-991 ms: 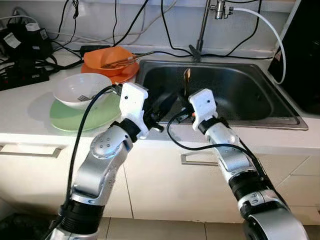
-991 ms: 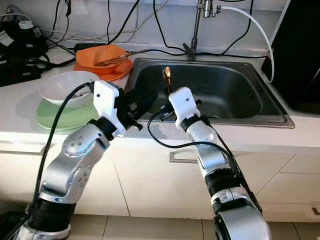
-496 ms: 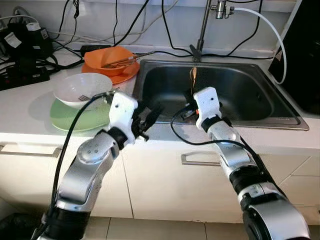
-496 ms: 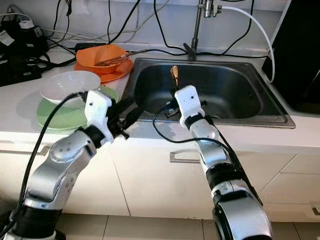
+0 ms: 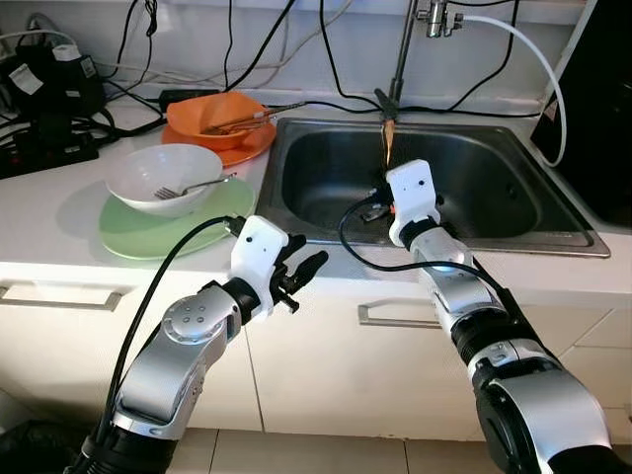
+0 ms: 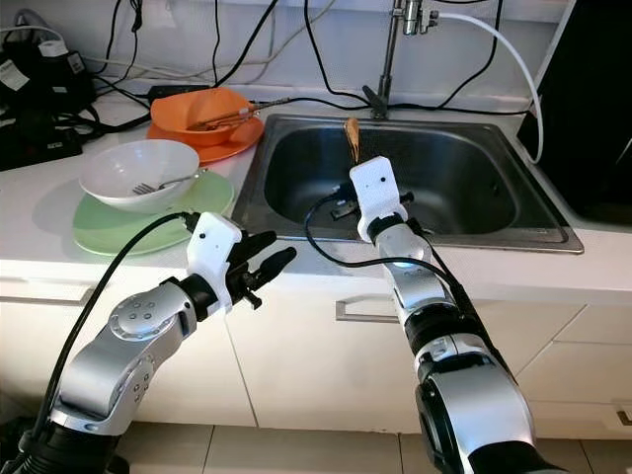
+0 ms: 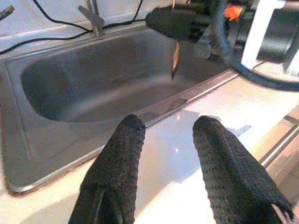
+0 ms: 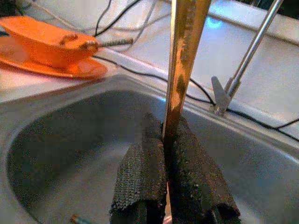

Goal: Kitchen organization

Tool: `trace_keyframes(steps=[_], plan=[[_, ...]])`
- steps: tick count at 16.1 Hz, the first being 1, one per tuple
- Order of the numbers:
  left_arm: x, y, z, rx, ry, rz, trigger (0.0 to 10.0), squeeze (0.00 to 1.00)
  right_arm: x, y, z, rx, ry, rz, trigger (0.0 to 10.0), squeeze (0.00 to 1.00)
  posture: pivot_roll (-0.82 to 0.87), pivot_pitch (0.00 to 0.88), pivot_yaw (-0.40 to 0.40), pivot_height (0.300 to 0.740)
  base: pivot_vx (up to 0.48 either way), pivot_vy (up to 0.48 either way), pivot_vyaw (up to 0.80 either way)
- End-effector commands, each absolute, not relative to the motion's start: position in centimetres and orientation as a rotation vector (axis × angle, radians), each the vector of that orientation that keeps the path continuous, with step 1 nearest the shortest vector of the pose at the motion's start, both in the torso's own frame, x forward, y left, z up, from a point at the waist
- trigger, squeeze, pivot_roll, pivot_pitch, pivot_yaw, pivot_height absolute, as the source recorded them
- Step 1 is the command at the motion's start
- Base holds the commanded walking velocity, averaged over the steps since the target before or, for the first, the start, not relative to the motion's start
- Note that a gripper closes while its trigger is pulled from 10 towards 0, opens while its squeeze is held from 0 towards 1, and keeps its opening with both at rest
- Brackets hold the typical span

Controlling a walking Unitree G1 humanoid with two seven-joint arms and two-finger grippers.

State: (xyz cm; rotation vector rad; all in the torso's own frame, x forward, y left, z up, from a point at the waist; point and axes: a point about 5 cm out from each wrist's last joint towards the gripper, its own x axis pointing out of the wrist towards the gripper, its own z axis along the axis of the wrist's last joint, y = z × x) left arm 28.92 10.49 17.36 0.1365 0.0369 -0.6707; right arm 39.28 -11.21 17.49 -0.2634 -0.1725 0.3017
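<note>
The right gripper point(image 8: 164, 154) has its jaws clenched on a slim golden-brown metal utensil point(image 8: 183, 60), upright over the stainless-steel sink point(image 5: 474, 183), probably for carrying. The left gripper point(image 7: 168, 158), jaws released, hovers over the white surface point(image 5: 59, 232).

The left silver arm bends at the elbow and reaches forward low, its left pincer point(image 5: 304, 274) level with its two black fingers point(image 7: 114, 179) spread apart. The right silver arm stretches farther forward and higher, wrist raised; its right pincer point(image 8: 167, 163) points forward, fingers pressed together on a slim golden-brown utensil handle point(image 8: 183, 60).
</note>
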Motion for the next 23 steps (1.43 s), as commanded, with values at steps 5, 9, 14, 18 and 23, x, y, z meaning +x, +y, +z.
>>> trace_keyframes(steps=[5,9,14,18,23], plan=[[28.5,9.9,17.3,0.149,0.04,-0.683,10.0,0.0,40.0,-12.1,17.9,-0.215,-0.137,0.228,10.0,0.0,0.16,0.0,-0.007,0.74,0.0,0.0,0.0],[28.4,9.5,17.3,0.15,0.04,-0.69,10.0,0.0,40.0,-11.9,17.3,-0.225,-0.102,0.225,10.0,0.0,0.18,0.0,-0.015,0.74,0.0,0.0,0.0],[28.2,9.5,17.2,0.155,0.042,-0.684,10.0,0.0,39.9,-11.7,16.7,-0.22,-0.077,0.225,10.0,0.0,0.19,0.0,-0.019,0.74,0.0,0.0,0.0],[28.1,9.5,17.2,0.158,0.044,-0.682,10.0,0.0,39.7,-11.7,16.2,-0.218,-0.065,0.222,10.0,0.0,0.19,0.0,-0.019,0.74,0.0,0.0,0.0],[28.1,9.5,17.1,0.159,0.05,-0.679,10.0,0.0,39.6,-11.8,15.6,-0.22,-0.043,0.218,10.0,0.0,0.19,0.005,-0.018,0.74,0.0,0.0,0.0]])
